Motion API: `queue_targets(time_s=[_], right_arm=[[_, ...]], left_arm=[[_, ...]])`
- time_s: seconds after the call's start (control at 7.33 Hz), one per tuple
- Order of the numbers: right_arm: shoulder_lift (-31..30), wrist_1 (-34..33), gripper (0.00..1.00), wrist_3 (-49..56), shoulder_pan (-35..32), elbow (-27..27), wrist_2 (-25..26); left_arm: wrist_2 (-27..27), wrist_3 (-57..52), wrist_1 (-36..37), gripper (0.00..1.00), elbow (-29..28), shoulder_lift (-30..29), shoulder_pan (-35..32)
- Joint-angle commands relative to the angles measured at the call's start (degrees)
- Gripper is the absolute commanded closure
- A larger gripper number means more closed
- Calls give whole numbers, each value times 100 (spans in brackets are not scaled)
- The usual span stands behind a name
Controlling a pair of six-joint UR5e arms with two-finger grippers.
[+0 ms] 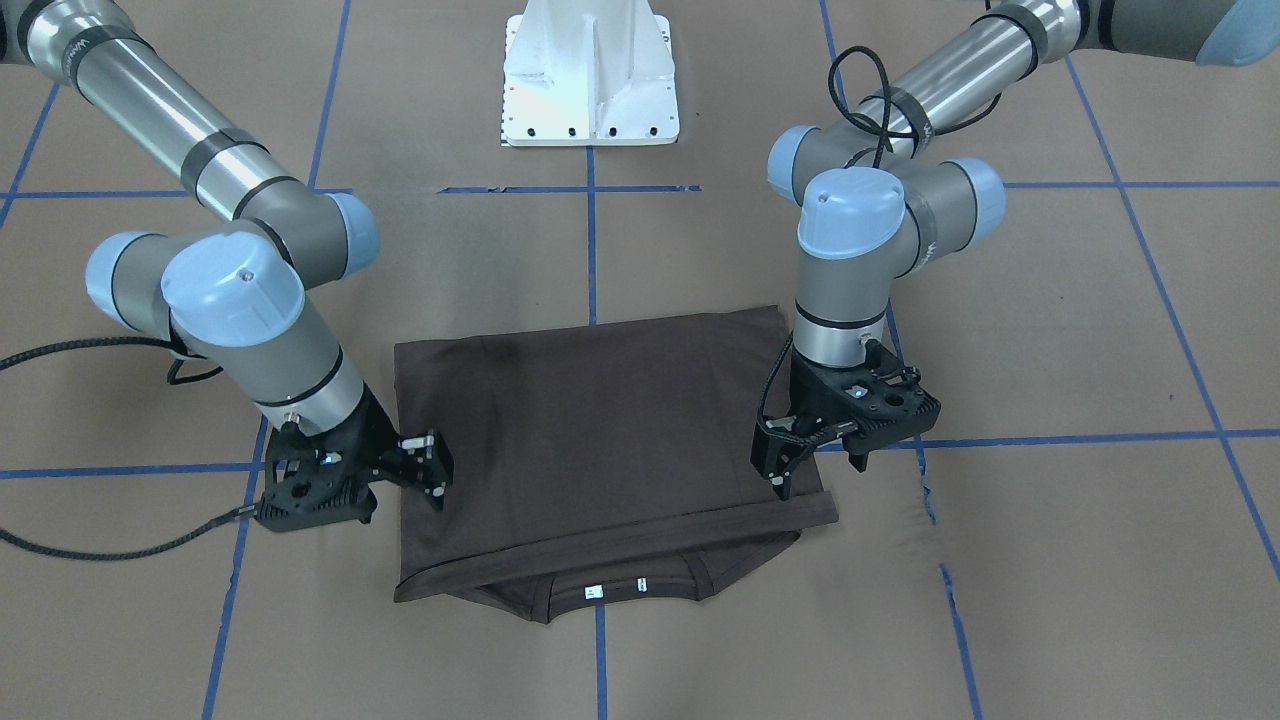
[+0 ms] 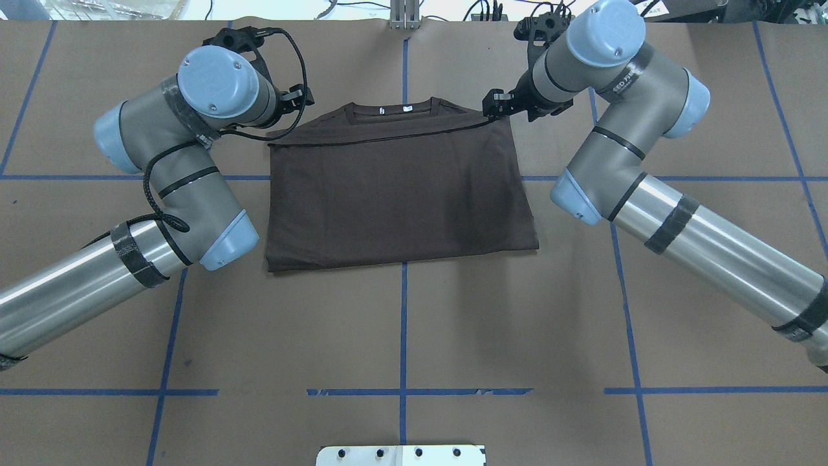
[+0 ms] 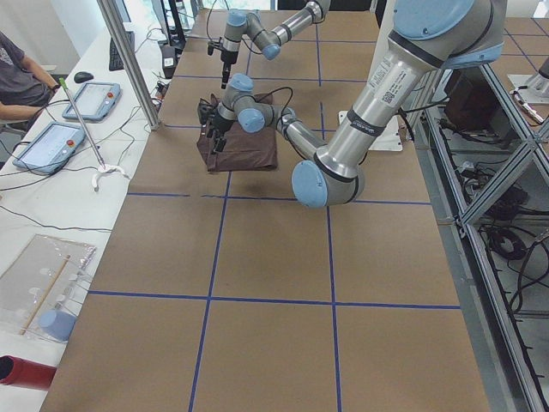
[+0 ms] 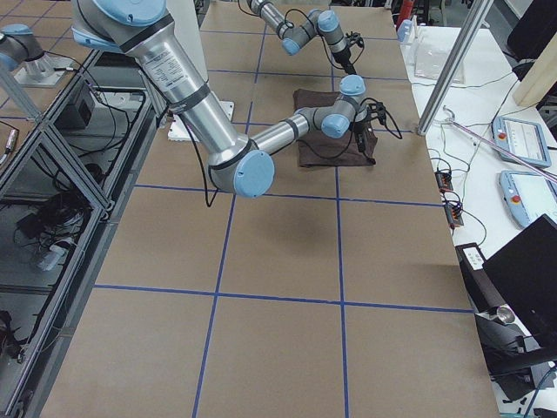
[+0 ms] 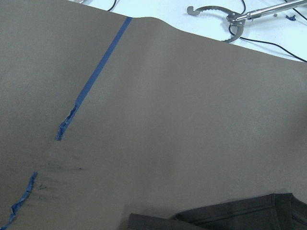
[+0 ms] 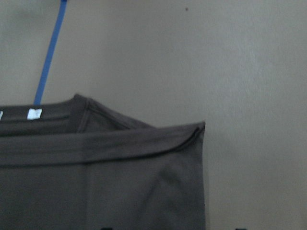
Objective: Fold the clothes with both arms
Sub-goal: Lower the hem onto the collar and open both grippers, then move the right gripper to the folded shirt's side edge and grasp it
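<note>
The dark brown T-shirt (image 1: 600,430) (image 2: 401,194) lies flat on the brown table, folded in half, its hem edge just short of the ribbed collar (image 1: 600,590) (image 2: 394,110). My left gripper (image 1: 820,478) (image 2: 294,97) hovers open at the fold's far corner on its side, one finger over the cloth edge. My right gripper (image 1: 437,468) (image 2: 493,107) stands open at the opposite far corner, holding nothing. The right wrist view looks down on that corner of the shirt (image 6: 96,182). In the left wrist view only a strip of the shirt (image 5: 230,215) shows at the bottom.
The white pedestal (image 1: 590,80) (image 2: 401,455) stands at the robot's side of the table. Blue tape lines (image 2: 402,310) grid the brown surface. Beyond the far edge lie a metal grabber tool (image 5: 230,24) and tablets (image 3: 39,146), and a seated person (image 3: 17,73) is there.
</note>
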State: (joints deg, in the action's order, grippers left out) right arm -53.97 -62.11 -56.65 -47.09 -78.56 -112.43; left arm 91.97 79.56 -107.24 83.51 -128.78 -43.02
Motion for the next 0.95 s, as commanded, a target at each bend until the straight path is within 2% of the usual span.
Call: queue_targets(time_s=[0.0, 0.27, 0.55, 0.82], right_arm=[[-1190, -12, 0, -319, 514, -1131, 176], [-1292, -12, 3, -355, 806, -1188, 310], [-1213, -12, 17, -355, 929, -1118, 301], [-1213, -12, 39, -346, 956, -1143, 266]], left_arm=[[84, 68, 28, 0, 322, 28, -5], [84, 78, 351, 0, 630, 46, -5], [76, 78, 511, 0, 763, 46, -5], [76, 78, 511, 0, 772, 46, -5]])
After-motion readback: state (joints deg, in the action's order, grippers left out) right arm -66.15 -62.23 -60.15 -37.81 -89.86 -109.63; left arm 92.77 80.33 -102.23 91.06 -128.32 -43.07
